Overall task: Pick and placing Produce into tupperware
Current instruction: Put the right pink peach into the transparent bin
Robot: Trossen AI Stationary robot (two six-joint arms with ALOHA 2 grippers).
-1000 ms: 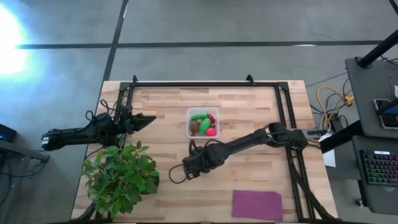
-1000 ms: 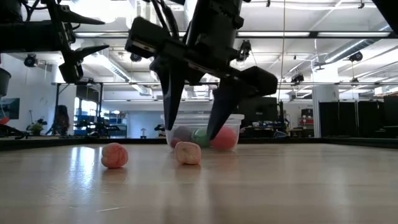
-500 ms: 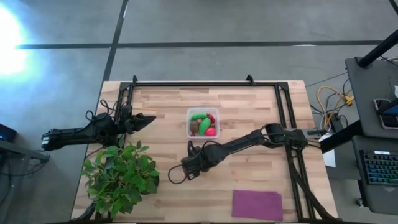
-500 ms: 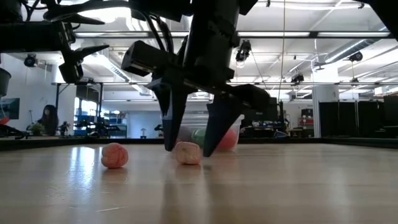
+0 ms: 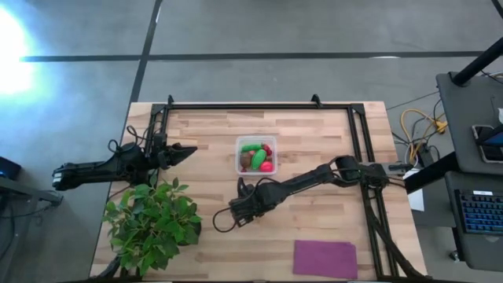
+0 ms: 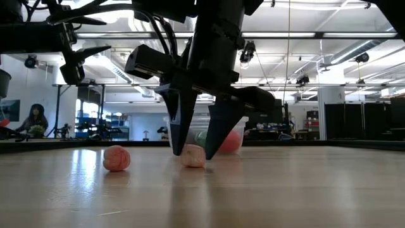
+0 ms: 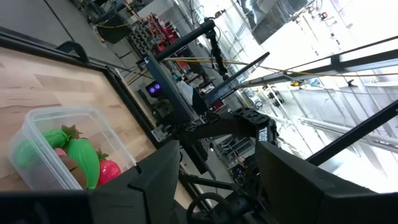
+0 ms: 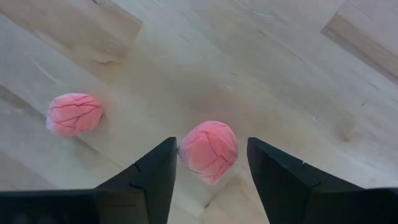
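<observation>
Tupperware [image 5: 256, 155] sits mid-counter, holding green, brown and red produce; two pink balls lie loose nearer the front.

Largest first: the wooden counter [image 5: 314, 134] carries a leafy plant [image 5: 153, 220] at its front left and a purple mat [image 5: 324, 259] at its front right. The right gripper [image 6: 193, 140] is down at the surface, fingers [image 8: 280, 177] spread around one pink ball [image 8: 209, 150], not yet pinching it. The other pink ball [image 6: 116, 158] lies apart on the wood. The left gripper [image 5: 187, 151] hovers by the left edge, fingers spread.
</observation>
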